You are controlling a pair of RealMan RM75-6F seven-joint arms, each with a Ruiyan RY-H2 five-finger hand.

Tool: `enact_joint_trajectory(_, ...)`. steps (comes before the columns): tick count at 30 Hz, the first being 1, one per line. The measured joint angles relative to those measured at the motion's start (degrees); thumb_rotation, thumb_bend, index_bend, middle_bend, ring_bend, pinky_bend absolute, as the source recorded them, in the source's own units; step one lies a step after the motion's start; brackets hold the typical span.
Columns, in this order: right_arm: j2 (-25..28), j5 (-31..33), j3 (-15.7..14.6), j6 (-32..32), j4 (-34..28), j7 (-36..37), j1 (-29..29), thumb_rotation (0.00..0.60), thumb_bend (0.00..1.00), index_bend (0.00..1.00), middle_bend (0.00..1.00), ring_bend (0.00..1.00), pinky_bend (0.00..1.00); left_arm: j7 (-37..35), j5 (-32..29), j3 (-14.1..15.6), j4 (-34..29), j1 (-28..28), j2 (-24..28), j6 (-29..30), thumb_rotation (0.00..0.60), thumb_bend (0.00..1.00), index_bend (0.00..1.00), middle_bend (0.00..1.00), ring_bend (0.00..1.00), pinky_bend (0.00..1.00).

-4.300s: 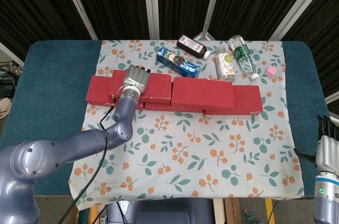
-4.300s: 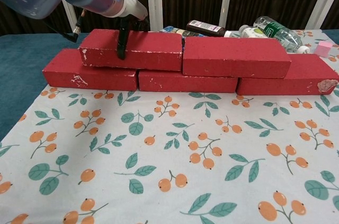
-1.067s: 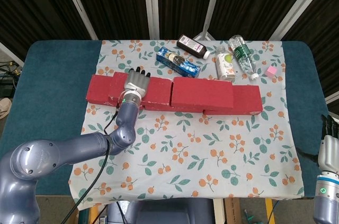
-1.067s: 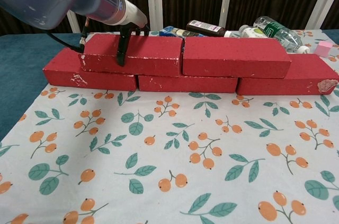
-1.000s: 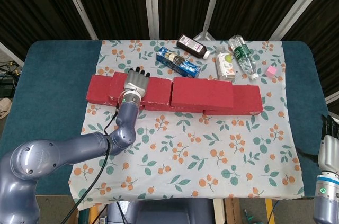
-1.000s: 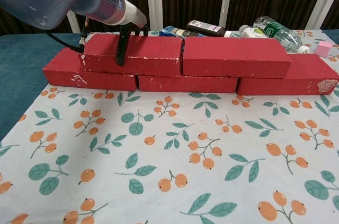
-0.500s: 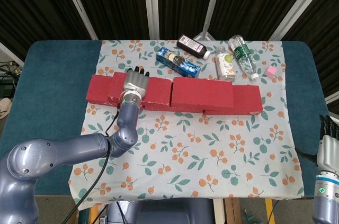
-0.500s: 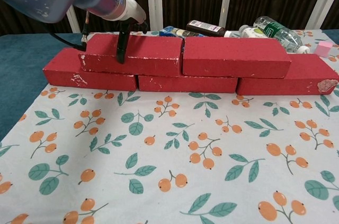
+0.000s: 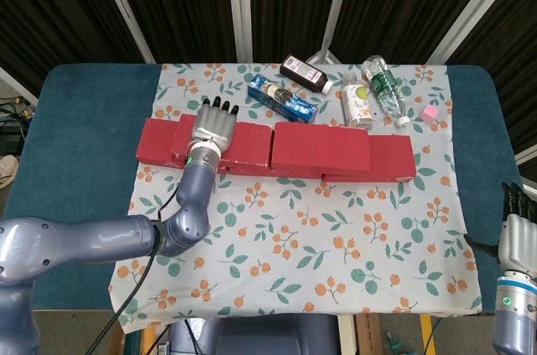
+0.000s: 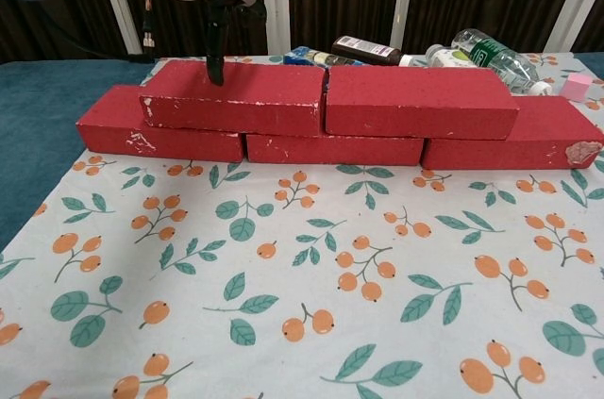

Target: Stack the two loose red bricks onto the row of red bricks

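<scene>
Hovering my left hand (image 9: pixel 215 122), fingers spread and holding nothing, just above the left upper rectangular red brick (image 10: pixel 241 97).

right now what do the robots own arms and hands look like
Both arms are glossy blue-grey with rounded joints. The left arm has a black cable running along it and a pale wrist cuff with a small green light. Its left robot hand is silver-grey with dark fingertips. The right robot hand at the frame edge looks darker, on a similar pale cuff with a green light.
</scene>
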Motion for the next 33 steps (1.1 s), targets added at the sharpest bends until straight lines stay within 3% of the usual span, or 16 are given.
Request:
enact_joint_trajectory(7, -0.32, 0.17, 0.06, 0.19, 0.12, -0.31, 0.07, 0.600, 0.00, 0.00, 0.00, 0.00, 0.00, -7.01, 8.96, 0.53, -10.69, 5.84, 7.90, -3.03, 0.600, 0.00, 0.00, 0.11, 0.00, 0.11)
enact_joint_trajectory(17, -0.41, 0.15, 0.15, 0.52, 0.09, -0.26, 0.00, 0.600, 0.00, 0.00, 0.00, 0.00, 0.00, -13.37, 17.18, 2.99, -20.77, 9.91, 13.67, -9.80, 0.600, 0.00, 0.02, 0.12, 0.00, 0.10)
enact_joint_trajectory(24, -0.32, 0.13, 0.20, 0.54, 0.04, -0.01, -0.07, 0.600, 0.00, 0.00, 0.00, 0.00, 0.00, -15.38, 18.45, 4.83, -23.32, 8.86, 14.20, -12.54, 0.600, 0.00, 0.02, 0.13, 0.00, 0.09)
enact_joint_trajectory(33, -0.19, 0.44, 0.40, 0.35, 0.22, 0.39, -0.11, 0.600, 0.00, 0.00, 0.00, 0.00, 0.00, -17.20, 19.67, 6.67, -22.84, 6.18, 11.26, -12.79, 0.600, 0.00, 0.02, 0.14, 0.00, 0.09)
